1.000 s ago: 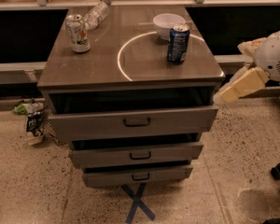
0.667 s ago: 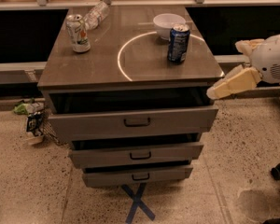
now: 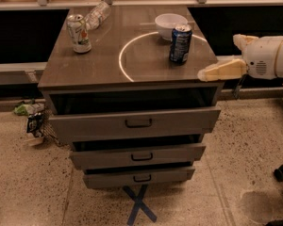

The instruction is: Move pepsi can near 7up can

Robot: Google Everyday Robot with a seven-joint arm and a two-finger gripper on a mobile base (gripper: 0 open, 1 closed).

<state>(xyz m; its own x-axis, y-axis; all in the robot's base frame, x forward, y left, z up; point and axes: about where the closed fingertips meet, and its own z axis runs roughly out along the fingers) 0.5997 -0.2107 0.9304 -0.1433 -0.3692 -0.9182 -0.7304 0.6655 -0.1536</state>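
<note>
The dark blue pepsi can (image 3: 180, 44) stands upright on the right side of the grey cabinet top (image 3: 104, 69), just in front of a white bowl. The whitish 7up can (image 3: 79, 33) with green marks stands upright at the top's left side, far from the pepsi can. My gripper (image 3: 218, 56) is at the cabinet's right edge, to the right of the pepsi can and slightly lower, not touching it. Its cream fingers (image 3: 221, 70) are spread apart and hold nothing.
A white bowl (image 3: 170, 24) sits behind the pepsi can. A clear plastic bottle (image 3: 97, 16) lies behind the 7up can. A bright ring of light marks the top's middle. Three drawers (image 3: 137, 122) stand slightly pulled out below. Litter (image 3: 32, 119) lies on the floor at left.
My gripper has moved to the left and farther back, at about the same height, closer to the pepsi can. The cans have not moved.
</note>
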